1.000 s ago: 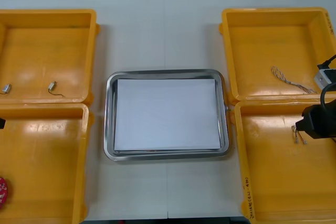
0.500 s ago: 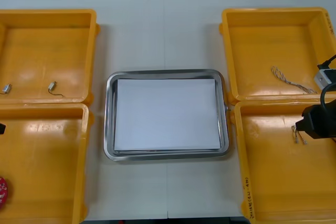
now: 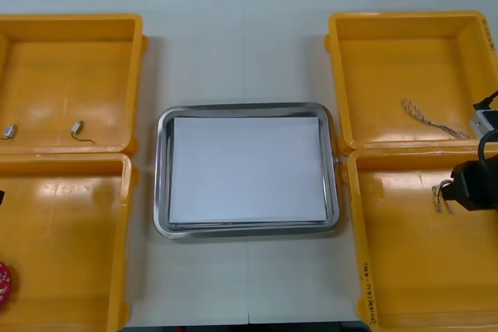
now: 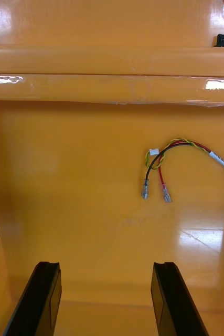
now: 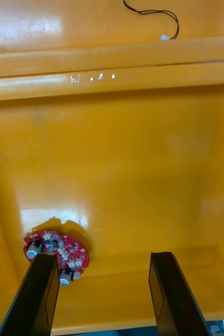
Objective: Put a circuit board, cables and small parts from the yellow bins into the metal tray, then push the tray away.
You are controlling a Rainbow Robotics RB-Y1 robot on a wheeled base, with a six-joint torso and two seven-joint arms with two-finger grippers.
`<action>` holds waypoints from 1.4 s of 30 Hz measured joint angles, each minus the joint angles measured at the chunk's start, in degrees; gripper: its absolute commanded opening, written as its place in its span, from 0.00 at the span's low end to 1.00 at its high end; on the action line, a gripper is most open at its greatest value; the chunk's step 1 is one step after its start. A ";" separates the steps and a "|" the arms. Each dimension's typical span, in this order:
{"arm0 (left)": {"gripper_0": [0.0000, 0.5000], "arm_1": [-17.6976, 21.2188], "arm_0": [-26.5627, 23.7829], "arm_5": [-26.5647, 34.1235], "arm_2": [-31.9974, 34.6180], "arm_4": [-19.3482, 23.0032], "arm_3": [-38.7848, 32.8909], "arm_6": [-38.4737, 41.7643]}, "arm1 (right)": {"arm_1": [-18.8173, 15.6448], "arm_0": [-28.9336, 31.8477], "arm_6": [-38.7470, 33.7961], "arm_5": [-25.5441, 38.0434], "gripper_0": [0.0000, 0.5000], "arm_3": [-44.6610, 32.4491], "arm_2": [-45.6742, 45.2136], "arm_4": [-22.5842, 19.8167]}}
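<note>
Right gripper (image 4: 105,268): fingers spread wide, nothing between them, touching nothing. It hangs above the near right bin (image 3: 405,270), over bare bin floor.

Red and yellow cable (image 4: 181,142): flat on that bin's floor, out ahead of the fingertips and more in line with one finger than the other, well apart from both. Its two metal-tipped ends point back toward the gripper.

Left gripper (image 5: 102,257): fingers spread as wide, empty. It hovers above the near left bin (image 3: 70,246).

Circuit board (image 5: 56,249): round, red, lying flat near the bin's corner, well below one fingertip. That finger overlaps the board's edge in the left wrist view but does not touch it.

Metal tray (image 3: 162,192): mid-table (image 3: 233,44) between the bins, white inside.

Far right bin (image 3: 405,60): blue and white cable (image 3: 428,120) on its floor.

Far left bin (image 3: 70,68): two small metal parts (image 3: 78,127) toward its near wall; a thin black cable (image 5: 159,11) lies there too
</note>
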 measured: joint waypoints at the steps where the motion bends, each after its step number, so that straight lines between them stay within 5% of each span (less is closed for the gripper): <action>1: 1.00 0.00 0.52 0.00 0.74 0.20 0.00 -1.86 | -0.19 0.00 0.00 -0.05 1.00 0.00 0.00 -0.09; 11: 1.00 0.01 4.35 0.00 4.60 2.51 0.00 -33.19 | -0.61 1.91 0.02 -3.74 1.00 0.12 0.00 1.81; 23: 1.00 0.01 5.55 0.00 5.72 4.76 0.96 -36.46 | -0.92 4.63 1.26 -10.72 1.00 4.78 1.79 3.37; 33: 1.00 0.01 5.62 0.00 6.09 5.22 8.39 -71.00 | -0.93 4.66 3.38 -15.94 1.00 8.29 6.20 7.47; 42: 1.00 0.01 7.14 0.00 6.21 2.96 9.46 -71.83 | -0.93 4.68 6.30 -18.45 1.00 12.34 7.12 8.87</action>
